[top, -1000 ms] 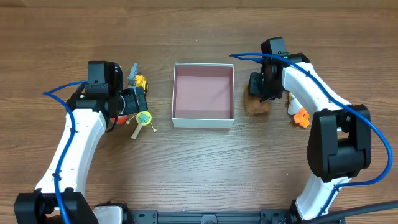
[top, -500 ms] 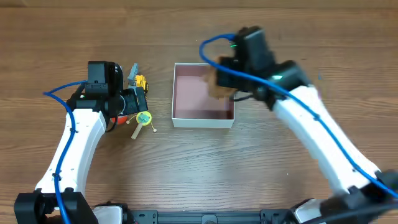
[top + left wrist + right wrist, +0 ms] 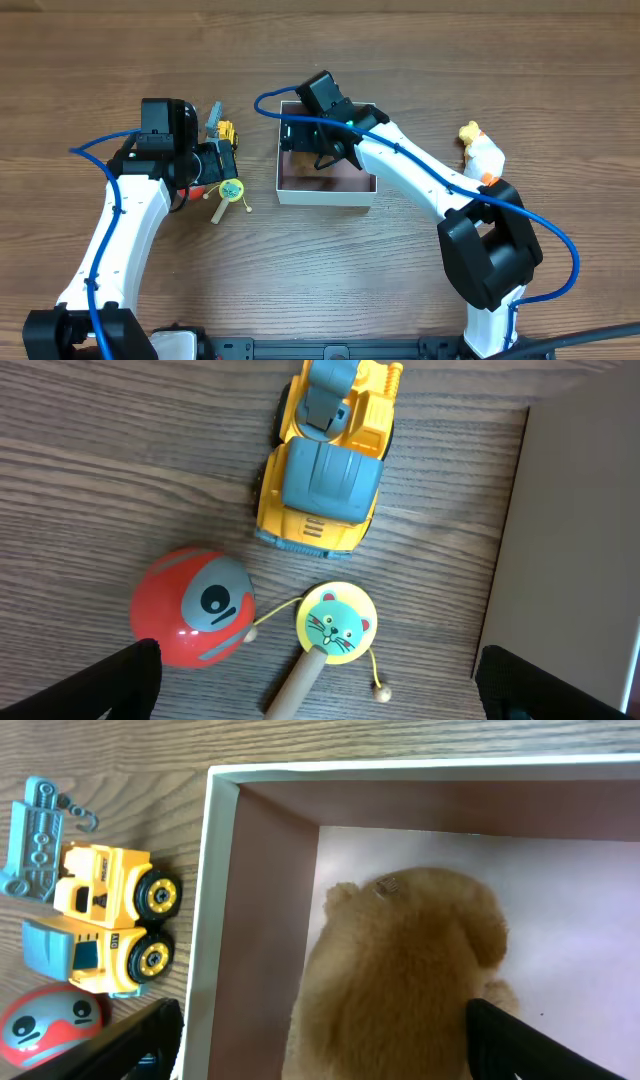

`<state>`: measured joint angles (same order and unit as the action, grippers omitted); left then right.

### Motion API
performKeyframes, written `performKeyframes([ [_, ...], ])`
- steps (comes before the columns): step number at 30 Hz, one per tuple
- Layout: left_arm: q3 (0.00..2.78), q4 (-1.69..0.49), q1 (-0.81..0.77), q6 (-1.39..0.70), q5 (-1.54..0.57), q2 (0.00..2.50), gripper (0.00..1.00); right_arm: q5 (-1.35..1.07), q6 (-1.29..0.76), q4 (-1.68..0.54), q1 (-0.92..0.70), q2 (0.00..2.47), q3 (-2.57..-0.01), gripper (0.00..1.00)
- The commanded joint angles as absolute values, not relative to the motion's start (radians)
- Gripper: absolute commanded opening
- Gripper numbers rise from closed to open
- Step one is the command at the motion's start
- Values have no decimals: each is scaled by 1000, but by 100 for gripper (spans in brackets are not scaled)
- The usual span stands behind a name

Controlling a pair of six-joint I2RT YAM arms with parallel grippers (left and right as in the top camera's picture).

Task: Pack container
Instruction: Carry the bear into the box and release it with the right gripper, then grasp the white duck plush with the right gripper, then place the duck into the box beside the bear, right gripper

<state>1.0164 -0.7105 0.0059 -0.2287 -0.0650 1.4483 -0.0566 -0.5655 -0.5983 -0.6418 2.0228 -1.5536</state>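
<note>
Right pincer (image 3: 322,1025) spread open, released, over container (image 3: 212,920); brown plush (image 3: 400,960) inside, directly beneath.

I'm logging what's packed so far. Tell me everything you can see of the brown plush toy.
The plush is a fuzzy golden-brown soft toy, rounded, with a small nub at its top edge; its face does not show. It lies inside the container, on the pink floor close to one wall, below the right hand, whose fingers spread wide on either side. Its lower part runs out of the wrist view.
</note>
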Motion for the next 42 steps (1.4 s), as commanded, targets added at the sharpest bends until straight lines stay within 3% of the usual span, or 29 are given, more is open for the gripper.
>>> performKeyframes([
  [1,1037,-706,-1,-205,-78,1451,100,-72,-549,-580,-639,1986,-1560,88],
  [6,1037,-706,0,-205,-78,1451,100,14,-492,-593,-600,1784,-1560,88],
  [10,1037,-706,-1,-205,-78,1451,100,101,-488,-818,-383,1631,-1560,93],
  [13,1037,-706,0,-205,-78,1451,100,123,-410,-994,-102,1656,-1549,92],
  [16,1037,-706,-1,-205,-78,1451,100,93,-360,-1049,70,1721,-1494,91],
  [23,1037,-706,-1,-206,-78,1451,100,9,-284,-934,159,1841,-1311,89],
  [27,1037,-706,-1,-206,-79,1451,100,-40,-284,-818,157,1842,-1180,70],
  [29,1037,-706,-1,-206,-79,1451,100,-57,-284,-805,157,1841,-1181,38],
  [31,1037,-706,0,-205,-78,1451,100,-109,-284,-834,156,1835,-1208,23],
  [34,1037,-706,-1,-206,-78,1451,100,-208,-288,-896,137,1757,-1273,12],
  [37,1037,-706,-1,-206,-78,1451,100,-249,-360,-924,28,1578,-1314,11],
  [39,1037,-706,-1,-206,-78,1451,100,-248,-398,-882,-140,1458,-1314,9],
  [42,1037,-706,-1,-206,-79,1451,100,-172,-508,-805,-344,1469,-1311,8],
])
